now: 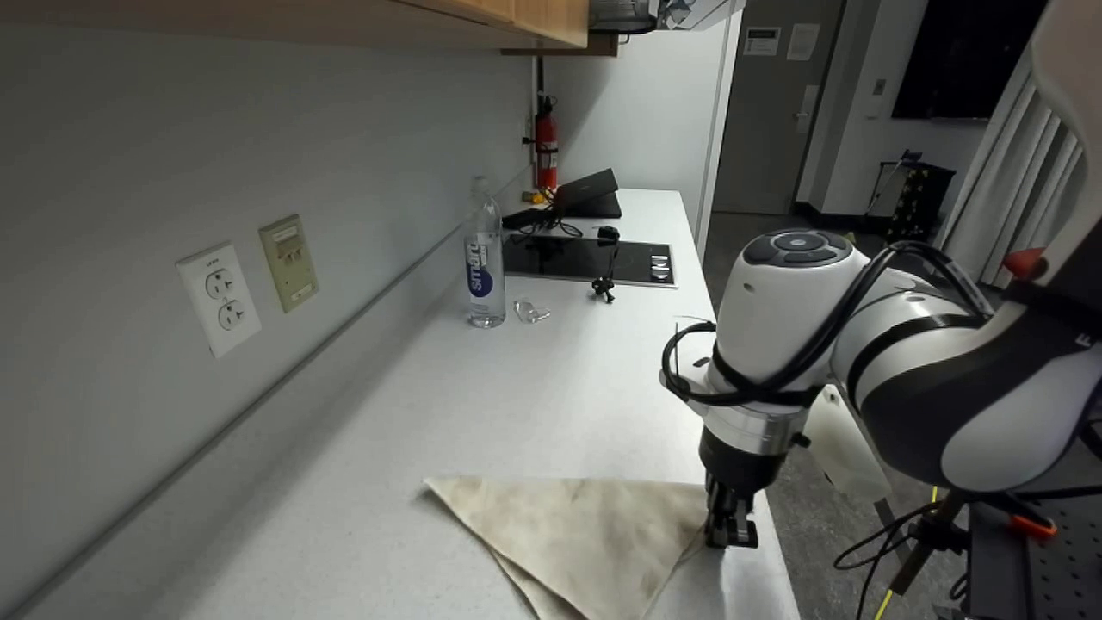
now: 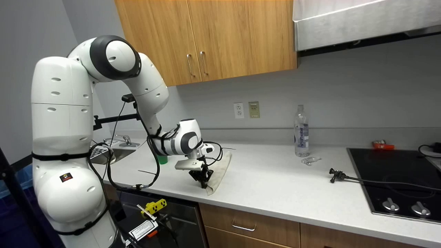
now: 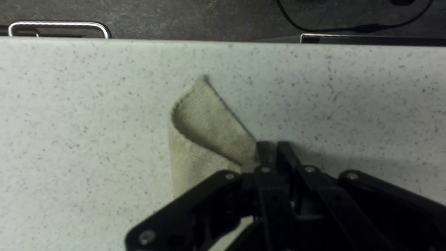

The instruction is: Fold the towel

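Beige towel (image 1: 577, 530) lies on bench (image 1: 551, 387), a corner near bench's front edge, in approx. triangle; one fold looks done, layers uneven. Fingers (image 3: 265, 153), near same edge, sit almost together; can't tell if gripping. Prob. left: align layers, poss. refold.

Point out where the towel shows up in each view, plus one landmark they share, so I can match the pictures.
In an exterior view: the towel is at the bottom, near the middle, cut off by the lower edge.
In an exterior view: the towel is just below centre, partly hidden.
Wrist view: the towel is slightly left of centre.
Shared landmark: the gripper, beside the towel in all three.
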You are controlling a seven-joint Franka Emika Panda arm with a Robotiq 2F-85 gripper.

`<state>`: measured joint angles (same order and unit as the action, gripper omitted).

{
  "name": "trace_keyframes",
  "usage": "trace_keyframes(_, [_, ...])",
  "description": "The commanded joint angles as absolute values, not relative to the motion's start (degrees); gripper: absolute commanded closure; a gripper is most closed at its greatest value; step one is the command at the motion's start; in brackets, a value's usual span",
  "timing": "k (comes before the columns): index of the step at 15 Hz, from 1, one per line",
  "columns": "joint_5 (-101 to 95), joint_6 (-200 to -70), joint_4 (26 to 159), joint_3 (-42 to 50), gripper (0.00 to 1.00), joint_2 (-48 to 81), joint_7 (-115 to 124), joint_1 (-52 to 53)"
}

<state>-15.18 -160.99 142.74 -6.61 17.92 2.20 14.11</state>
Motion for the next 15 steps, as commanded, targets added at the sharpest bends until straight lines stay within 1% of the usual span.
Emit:
trace_keyframes(1, [-18.3,-159.9,142.6,-4.7,0.56,17.4,1.2,14.9])
trace_keyframes(4, [-21.5,-159.1,142.5,-3.3,0.32,17.3,1.8,15.4])
trace_keyframes(6, [-23.9,-158.1,142.3,-2.1,0.18,17.1,2.8,16.0])
trace_keyframes(7, [-25.5,-157.8,142.2,-1.2,0.1,17.1,3.7,16.6])
trace_keyframes(8, [-27.1,-157.3,142.0,-0.4,0.03,17.0,4.6,17.1])
trace_keyframes(9, [-28.8,-157.0,141.9,0.4,0.0,17.0,5.7,17.6])
trace_keyframes(12, [-31.7,-156.8,141.5,1.4,0.0,17.2,7.7,18.1])
trace_keyframes(13, [-31.8,-157.0,141.5,1.2,0.02,17.3,7.7,17.9])
trace_keyframes(15, [-30.1,-158.0,141.8,-0.1,0.12,17.5,5.8,16.7])
